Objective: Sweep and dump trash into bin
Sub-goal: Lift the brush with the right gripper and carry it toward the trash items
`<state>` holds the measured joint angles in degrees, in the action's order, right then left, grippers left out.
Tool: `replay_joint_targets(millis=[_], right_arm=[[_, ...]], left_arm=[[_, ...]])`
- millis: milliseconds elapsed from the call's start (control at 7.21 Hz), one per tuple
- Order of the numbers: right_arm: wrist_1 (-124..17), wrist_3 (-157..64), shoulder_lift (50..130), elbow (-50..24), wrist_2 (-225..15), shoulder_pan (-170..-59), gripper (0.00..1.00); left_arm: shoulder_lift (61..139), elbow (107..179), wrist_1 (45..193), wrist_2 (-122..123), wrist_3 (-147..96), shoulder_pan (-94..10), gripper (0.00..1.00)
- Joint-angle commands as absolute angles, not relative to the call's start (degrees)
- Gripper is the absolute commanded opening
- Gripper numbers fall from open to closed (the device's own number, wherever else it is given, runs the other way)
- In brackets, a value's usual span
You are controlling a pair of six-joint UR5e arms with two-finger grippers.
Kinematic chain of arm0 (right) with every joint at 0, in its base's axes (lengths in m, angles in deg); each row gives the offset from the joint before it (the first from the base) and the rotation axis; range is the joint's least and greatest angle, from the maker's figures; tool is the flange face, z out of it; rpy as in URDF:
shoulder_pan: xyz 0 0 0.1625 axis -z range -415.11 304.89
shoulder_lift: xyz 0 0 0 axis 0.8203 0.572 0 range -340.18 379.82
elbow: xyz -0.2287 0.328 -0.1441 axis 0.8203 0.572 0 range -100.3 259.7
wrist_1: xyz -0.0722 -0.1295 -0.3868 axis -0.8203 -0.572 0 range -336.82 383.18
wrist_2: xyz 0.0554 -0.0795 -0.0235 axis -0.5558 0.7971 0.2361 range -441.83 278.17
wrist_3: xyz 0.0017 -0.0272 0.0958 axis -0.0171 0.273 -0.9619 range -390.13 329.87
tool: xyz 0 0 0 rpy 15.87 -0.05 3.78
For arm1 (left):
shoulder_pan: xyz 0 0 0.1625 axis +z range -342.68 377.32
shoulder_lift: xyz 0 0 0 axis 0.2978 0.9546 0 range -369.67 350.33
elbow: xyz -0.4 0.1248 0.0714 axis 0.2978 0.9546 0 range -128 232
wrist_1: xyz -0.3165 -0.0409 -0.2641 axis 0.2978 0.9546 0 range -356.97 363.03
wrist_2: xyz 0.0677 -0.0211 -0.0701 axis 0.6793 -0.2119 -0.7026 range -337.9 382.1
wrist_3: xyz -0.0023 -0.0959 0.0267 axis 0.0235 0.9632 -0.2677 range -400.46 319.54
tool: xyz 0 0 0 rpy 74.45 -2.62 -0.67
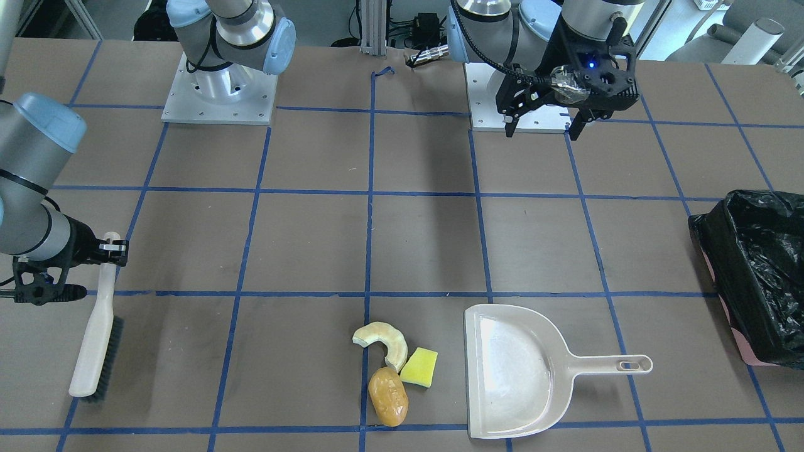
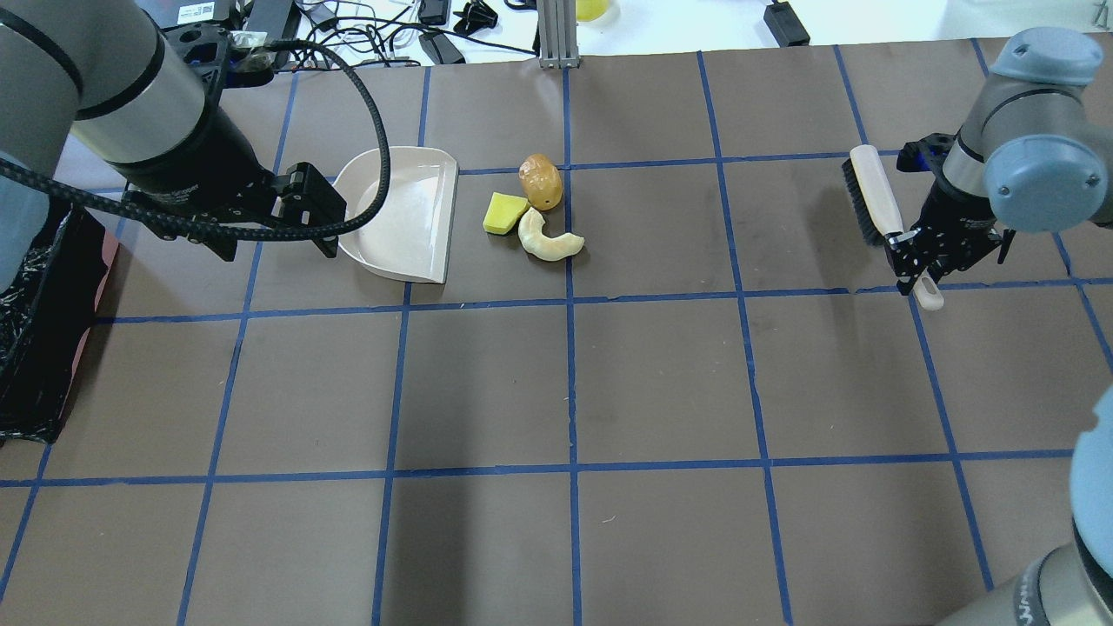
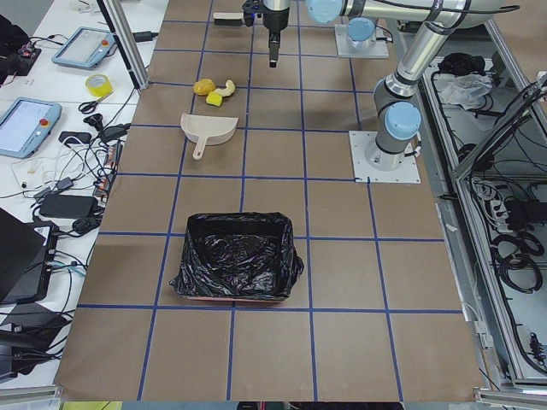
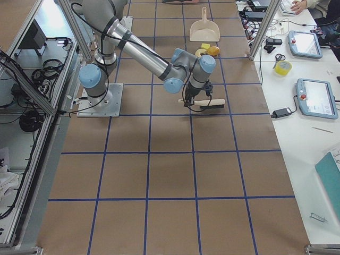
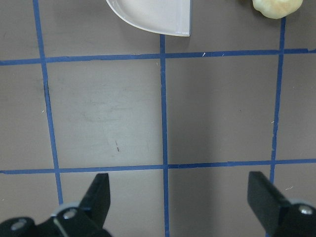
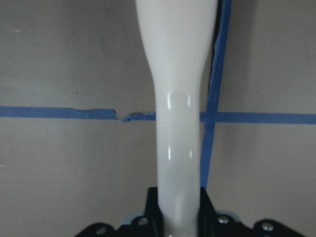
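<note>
The trash lies in a cluster: a pale crescent slice (image 1: 382, 342), a yellow wedge (image 1: 419, 366) and a tan-brown lump (image 1: 387, 396), also in the overhead view (image 2: 549, 242). The beige dustpan (image 1: 515, 370) lies beside them, mouth toward them. The pink bin with a black bag (image 1: 763, 270) stands at the table's end. My right gripper (image 1: 113, 246) is shut on the handle (image 6: 177, 123) of a white brush (image 1: 94, 339), bristles on the table, well apart from the trash. My left gripper (image 1: 542, 129) is open and empty, raised above the table near the dustpan (image 5: 153, 15).
Brown table with a grid of blue tape lines (image 2: 569, 382). Both arm bases (image 1: 217, 94) stand at the robot's edge. The bin also shows at the left edge of the overhead view (image 2: 35, 348). Cables and gear lie beyond the table's far edge (image 2: 417, 26).
</note>
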<state>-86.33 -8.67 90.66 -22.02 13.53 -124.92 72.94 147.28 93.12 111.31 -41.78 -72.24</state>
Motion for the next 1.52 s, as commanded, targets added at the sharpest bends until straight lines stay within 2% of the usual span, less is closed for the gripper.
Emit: replay_joint_targets(millis=[0, 416, 832, 1386], right_arm=[[-84.67, -12.7, 93.29, -21.46, 13.27, -127.69, 0.0], [-77.99, -22.36, 93.13, -14.97, 11.26, -138.4, 0.0], [-78.16, -29.92, 88.65, -10.66, 10.19, -145.97, 0.0], [-78.77, -39.93, 86.53, -9.42, 9.41, -149.67, 0.0]], left_arm=[[72.94, 147.28, 93.12, 111.31, -41.78, -72.24, 1.0], [72.94, 147.28, 93.12, 111.31, -41.78, -72.24, 1.0], [72.94, 147.28, 93.12, 111.31, -41.86, -72.24, 1.0], [72.94, 147.28, 93.12, 111.31, -41.78, -72.24, 1.0]])
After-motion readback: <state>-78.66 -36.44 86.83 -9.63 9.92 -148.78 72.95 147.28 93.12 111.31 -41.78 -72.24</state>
